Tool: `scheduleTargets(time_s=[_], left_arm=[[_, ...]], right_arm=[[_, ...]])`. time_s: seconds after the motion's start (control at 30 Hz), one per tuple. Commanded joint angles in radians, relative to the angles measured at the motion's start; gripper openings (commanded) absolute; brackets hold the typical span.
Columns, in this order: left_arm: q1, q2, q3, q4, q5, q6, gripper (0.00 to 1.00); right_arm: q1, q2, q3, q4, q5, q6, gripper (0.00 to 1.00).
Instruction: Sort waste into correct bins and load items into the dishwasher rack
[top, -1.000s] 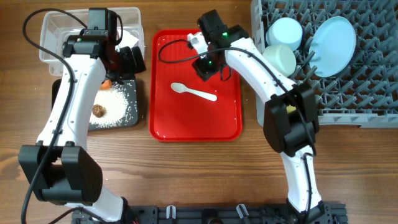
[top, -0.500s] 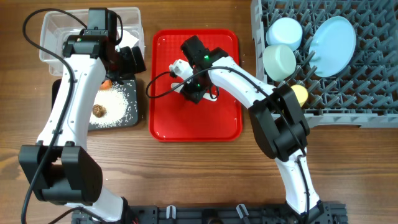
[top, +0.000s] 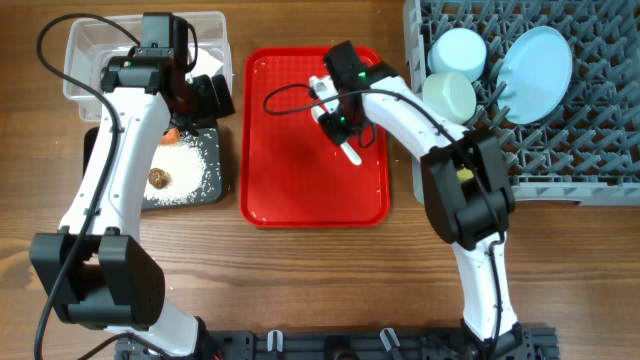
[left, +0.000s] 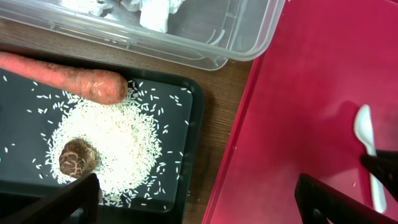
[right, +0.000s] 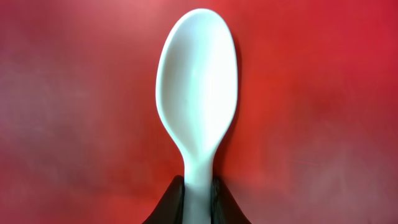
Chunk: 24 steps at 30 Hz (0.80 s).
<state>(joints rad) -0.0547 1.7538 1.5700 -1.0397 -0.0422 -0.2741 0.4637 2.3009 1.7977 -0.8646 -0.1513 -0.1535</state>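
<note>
While left gripper (top: 212, 97) hangs far left, jaws wide, holding nothing, carrot (left: 68, 81), rice (left: 118, 149) and brown lump (left: 78, 157) lie in black tray (left: 25, 177); napkin (left: 155, 12) in clear tub (left: 249, 31) beyond.
Centre: white spoon (right: 196, 81) over red tray (top: 310, 190), bowl up; lifted or resting, cannot tell.
Right gripper (right: 198, 190) jaws pinched narrow on spoon neck.
Judgement: spoon light, stiff, slick; thin handle may pivot; neck hold seems sound.
Right: dishwasher rack (top: 580, 140) holds bowls (top: 460, 52), plate (top: 535, 60).
</note>
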Motion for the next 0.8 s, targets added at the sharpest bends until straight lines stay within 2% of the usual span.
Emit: scheduleTargets(time_s=[0.0, 0.13, 0.3, 0.47, 0.77], left_arm=[[0.005, -0.003, 0.001, 0.003, 0.007, 0.005, 1.0], [0.005, -0.003, 0.001, 0.003, 0.007, 0.005, 1.0], [0.005, -0.003, 0.001, 0.003, 0.007, 0.005, 1.0], [0.005, -0.003, 0.001, 0.003, 0.007, 0.005, 1.0], [0.005, -0.003, 0.001, 0.002, 0.007, 0.005, 1.0]], right_arm=[[-0.058, -0.128, 0.048, -0.037, -0.072, 0.093, 0.04], [-0.132, -0.352, 0.053, -0.046, -0.07, 0.145, 0.04], [-0.258, -0.537, 0.053, -0.152, 0.135, 0.209, 0.04], [-0.394, -0.537, 0.005, -0.261, 0.215, 0.205, 0.04], [-0.55, -0.537, -0.259, -0.087, 0.215, 0.173, 0.04]])
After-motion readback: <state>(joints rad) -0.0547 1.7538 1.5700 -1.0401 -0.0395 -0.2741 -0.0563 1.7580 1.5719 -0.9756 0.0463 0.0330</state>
